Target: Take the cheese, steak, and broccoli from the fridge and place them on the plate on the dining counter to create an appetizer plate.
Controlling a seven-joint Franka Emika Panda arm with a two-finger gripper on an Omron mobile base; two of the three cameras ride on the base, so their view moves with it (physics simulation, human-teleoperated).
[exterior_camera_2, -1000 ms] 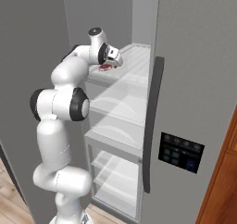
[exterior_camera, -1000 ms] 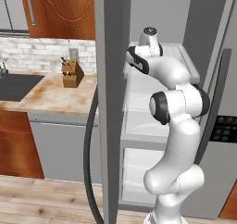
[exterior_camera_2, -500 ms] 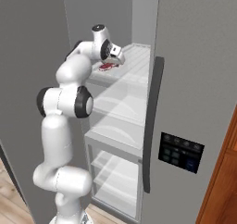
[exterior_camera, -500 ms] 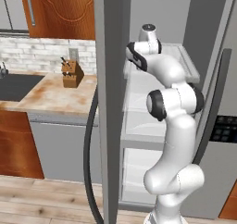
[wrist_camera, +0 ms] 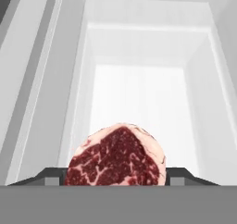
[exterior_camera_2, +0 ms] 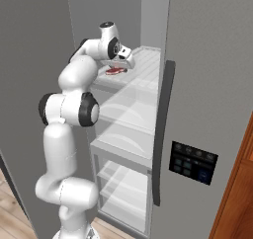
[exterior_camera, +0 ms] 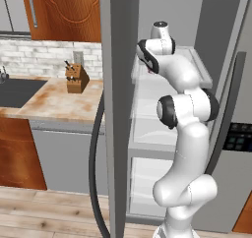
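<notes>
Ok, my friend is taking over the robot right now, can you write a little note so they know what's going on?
Gripper: down over the steak, a finger tip on each side. Jaws look partly open; can't tell if they grip it yet.
Steak: at the upper shelf of the open fridge, under the hand; can't tell if it's touching the shelf.
Cheese, broccoli, plate, dining counter: not spotted from here.
Done: fridge door open, arm reached in to the steak.
Left: make sure the steak is gripped, lift it out, carry it to the plate. Then do the same with the cheese and broccoli.
</notes>
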